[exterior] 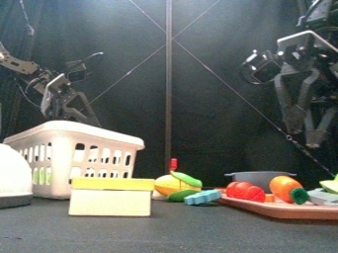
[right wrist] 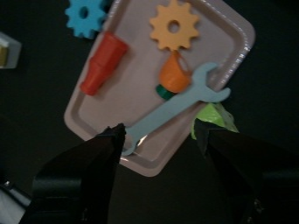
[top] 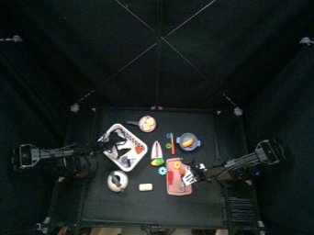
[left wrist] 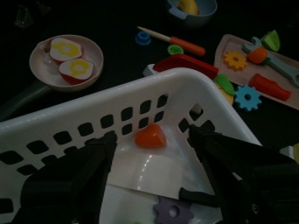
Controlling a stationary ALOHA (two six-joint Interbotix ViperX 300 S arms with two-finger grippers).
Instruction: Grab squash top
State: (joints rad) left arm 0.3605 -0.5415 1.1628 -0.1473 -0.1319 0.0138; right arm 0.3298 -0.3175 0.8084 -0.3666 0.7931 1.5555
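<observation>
An orange cone-shaped toy piece (left wrist: 149, 136) lies on the floor of the white basket (left wrist: 105, 105); I take it for the squash top. My left gripper (left wrist: 152, 175) hangs open over the basket, its jaws wide on either side of the piece and above it. In the top view the left gripper (top: 117, 147) is over the basket (top: 132, 161). A yellow and green toy vegetable (exterior: 176, 184) lies on the table in the middle. My right gripper (right wrist: 163, 162) is open and empty above the pink tray (right wrist: 239, 52).
The tray holds an orange gear (right wrist: 176, 24), an orange carrot piece, a red piece (right wrist: 105, 61) and a blue wrench (right wrist: 181, 107). A frying pan with egg halves (left wrist: 66, 59) and a blue cup (top: 188, 141) stand behind. A yellow block (exterior: 111, 196) lies in front.
</observation>
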